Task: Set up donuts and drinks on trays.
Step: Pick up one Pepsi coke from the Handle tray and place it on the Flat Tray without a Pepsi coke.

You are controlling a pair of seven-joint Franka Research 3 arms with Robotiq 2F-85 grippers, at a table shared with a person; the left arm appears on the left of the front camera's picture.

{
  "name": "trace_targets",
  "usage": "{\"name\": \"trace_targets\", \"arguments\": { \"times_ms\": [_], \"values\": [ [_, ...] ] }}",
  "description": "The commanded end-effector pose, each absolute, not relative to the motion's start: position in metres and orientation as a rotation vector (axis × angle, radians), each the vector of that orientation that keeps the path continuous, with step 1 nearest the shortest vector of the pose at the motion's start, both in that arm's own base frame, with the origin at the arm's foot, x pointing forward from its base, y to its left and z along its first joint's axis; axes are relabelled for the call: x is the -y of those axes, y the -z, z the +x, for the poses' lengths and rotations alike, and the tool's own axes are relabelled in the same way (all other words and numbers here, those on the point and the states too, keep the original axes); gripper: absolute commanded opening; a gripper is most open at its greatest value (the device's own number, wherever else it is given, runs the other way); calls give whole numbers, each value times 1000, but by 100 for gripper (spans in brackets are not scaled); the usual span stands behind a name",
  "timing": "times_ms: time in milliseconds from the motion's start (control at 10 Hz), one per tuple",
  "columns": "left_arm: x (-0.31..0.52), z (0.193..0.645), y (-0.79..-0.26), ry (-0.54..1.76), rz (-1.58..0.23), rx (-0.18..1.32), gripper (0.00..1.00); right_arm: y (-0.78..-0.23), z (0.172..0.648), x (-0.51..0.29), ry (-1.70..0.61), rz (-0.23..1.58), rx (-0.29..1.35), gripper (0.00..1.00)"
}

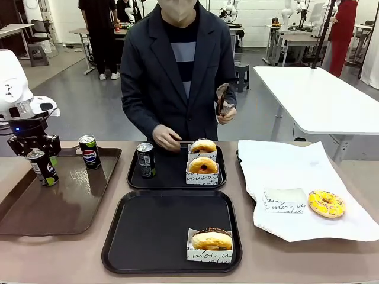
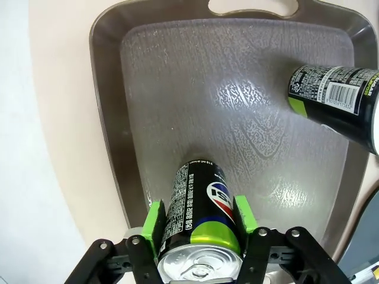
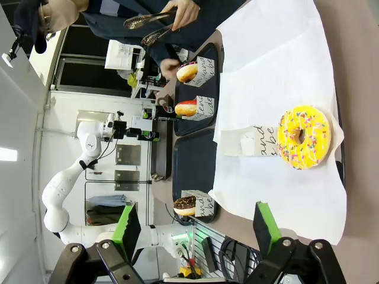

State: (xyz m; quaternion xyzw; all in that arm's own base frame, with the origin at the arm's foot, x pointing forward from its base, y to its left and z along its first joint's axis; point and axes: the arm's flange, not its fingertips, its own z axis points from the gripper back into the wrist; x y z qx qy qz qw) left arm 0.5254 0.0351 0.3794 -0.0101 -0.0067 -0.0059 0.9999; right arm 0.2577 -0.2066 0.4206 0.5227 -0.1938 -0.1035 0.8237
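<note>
My left gripper (image 1: 39, 160) is shut on a dark soda can with green accents (image 1: 45, 168) at the left end of the brown tray (image 1: 65, 213); in the left wrist view its green pads (image 2: 155, 220) clamp that can (image 2: 198, 204) just below the silver top. A second can (image 1: 89, 151) stands farther right on this tray. The far black tray (image 1: 172, 174) holds a third can (image 1: 145, 160) and two sleeved donuts (image 1: 203, 165). A chocolate-topped donut (image 1: 211, 239) sits on the near black tray (image 1: 154, 231). My right gripper (image 3: 197, 228) hangs open off to the side of the white paper, away from a yellow-iced donut (image 3: 303, 136).
The yellow-iced donut (image 1: 326, 203) lies on white paper (image 1: 296, 165) at the right beside an empty paper sleeve (image 1: 285, 200). The person at the far side holds tongs (image 1: 222, 97) in one hand; the other hand (image 1: 166, 138) hovers over the far tray.
</note>
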Motion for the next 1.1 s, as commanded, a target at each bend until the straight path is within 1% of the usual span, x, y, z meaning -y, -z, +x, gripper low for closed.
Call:
{"name": "trace_targets", "arguments": {
  "times_ms": [0, 100, 200, 300, 400, 500, 600, 700, 800, 1000],
  "values": [
    [-33, 524, -384, -17, 18, -7, 23, -419, 259, 205, 211, 1126, 428, 100],
    [-33, 525, -385, -21, 20, -11, 5, -419, 259, 205, 211, 1126, 428, 100],
    [-33, 525, -386, -24, 21, -16, 39, -419, 259, 205, 211, 1126, 428, 100],
    [-33, 526, -386, -24, 20, -21, 0, -419, 259, 205, 211, 1126, 428, 100],
    [-32, 526, -386, -22, 17, -25, 20, -419, 259, 205, 211, 1126, 428, 100],
    [-31, 524, -393, -15, -5, -12, 0, -419, 259, 205, 211, 1126, 428, 100],
    [-25, 518, -416, -2, -28, -22, 0, -419, 259, 205, 211, 1126, 428, 100],
    [-19, 506, -446, 18, -50, 2, 0, -419, 259, 205, 211, 1126, 428, 100],
    [-12, 490, -475, 42, -65, 31, 0, -419, 259, 205, 211, 1126, 428, 100],
    [3, 452, -518, 63, -92, 49, 0, -419, 259, 205, 211, 1126, 428, 100]
  ]
}}
